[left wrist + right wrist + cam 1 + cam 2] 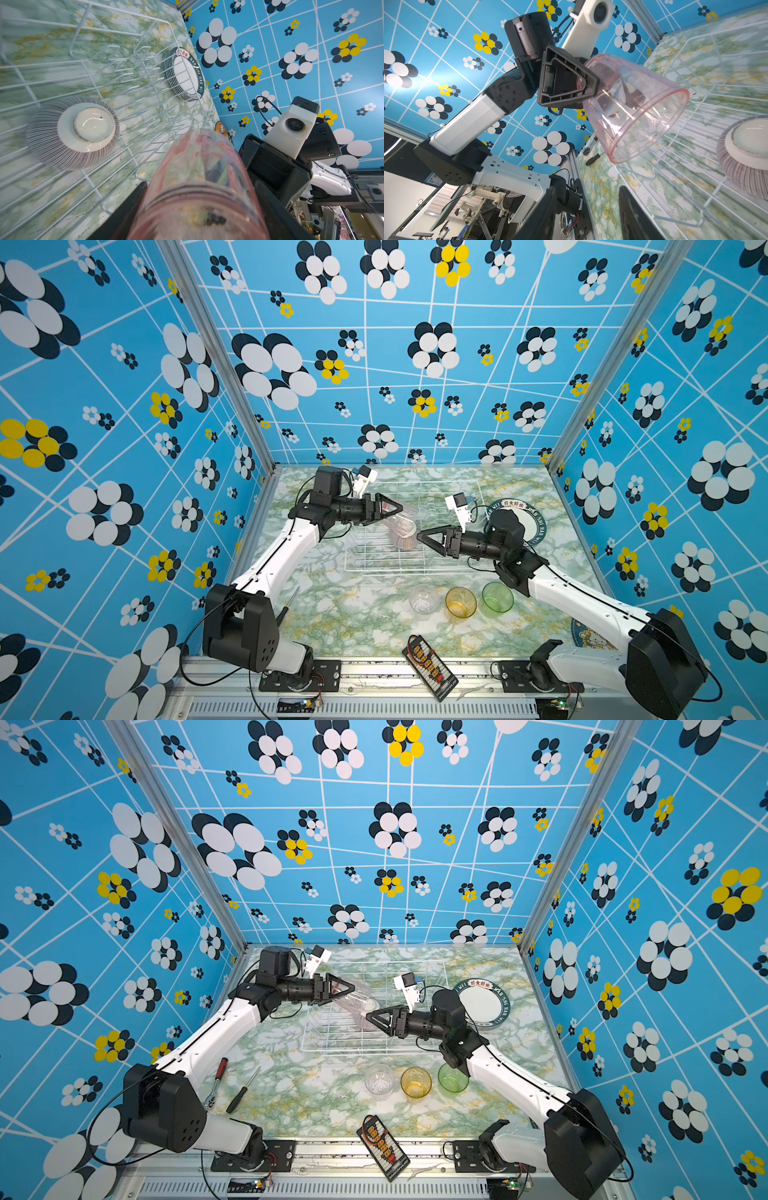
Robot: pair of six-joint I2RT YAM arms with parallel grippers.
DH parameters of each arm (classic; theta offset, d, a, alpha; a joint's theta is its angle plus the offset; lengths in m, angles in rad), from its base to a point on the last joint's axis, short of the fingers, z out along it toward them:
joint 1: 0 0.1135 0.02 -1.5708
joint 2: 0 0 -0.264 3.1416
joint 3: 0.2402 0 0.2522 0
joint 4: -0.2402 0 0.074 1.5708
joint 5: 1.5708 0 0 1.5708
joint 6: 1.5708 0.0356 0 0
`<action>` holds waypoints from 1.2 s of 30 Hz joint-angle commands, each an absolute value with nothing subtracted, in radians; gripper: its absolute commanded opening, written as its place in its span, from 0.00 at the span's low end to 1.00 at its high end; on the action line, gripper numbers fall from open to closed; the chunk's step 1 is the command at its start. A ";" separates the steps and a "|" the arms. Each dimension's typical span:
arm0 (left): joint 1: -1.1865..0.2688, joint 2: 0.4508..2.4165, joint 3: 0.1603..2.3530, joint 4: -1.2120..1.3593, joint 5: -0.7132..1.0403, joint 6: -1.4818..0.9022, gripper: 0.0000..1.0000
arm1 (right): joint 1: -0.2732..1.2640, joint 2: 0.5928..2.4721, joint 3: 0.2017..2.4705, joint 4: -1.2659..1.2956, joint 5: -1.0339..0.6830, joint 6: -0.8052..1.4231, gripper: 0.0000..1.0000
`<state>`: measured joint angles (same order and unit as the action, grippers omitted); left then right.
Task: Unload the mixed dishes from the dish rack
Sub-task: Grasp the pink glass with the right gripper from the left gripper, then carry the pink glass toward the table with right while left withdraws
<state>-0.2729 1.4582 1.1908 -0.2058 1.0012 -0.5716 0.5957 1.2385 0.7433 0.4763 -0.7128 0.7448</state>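
Observation:
My left gripper [392,508] is shut on the pink tumbler [409,512] and holds it tilted on its side above the dish rack [374,566]. In the left wrist view the tumbler [199,176] fills the space between the jaws. A purple-striped bowl [405,540] lies upside down inside the rack. My right gripper [420,536] stands open just right of the bowl, nothing between its fingers. The right wrist view has the pink tumbler [643,116] ahead and the bowl [745,155] off to one side. White plates [536,526] with green lettered rims sit stacked right of the rack.
In front of the rack stand a clear tumbler [424,601], a yellow tumbler [460,602] and a green tumbler [497,597]. A black board [430,668] with orange connectors lies at the front edge. A screwdriver [241,1092] and ratchet [216,1081] lie front left. A blue mat [586,637] shows under the right arm.

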 commanded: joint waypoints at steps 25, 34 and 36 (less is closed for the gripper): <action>-0.377 1.476 1.129 0.152 1.105 -0.798 0.56 | 0.607 1.297 0.868 0.645 -0.649 0.755 0.14; -0.386 1.473 1.140 0.083 1.068 -0.751 0.83 | 0.607 1.269 0.877 0.577 -0.619 0.718 0.00; -0.385 1.458 1.140 0.061 1.045 -0.727 0.90 | 0.607 1.263 0.880 0.576 -0.651 0.714 0.00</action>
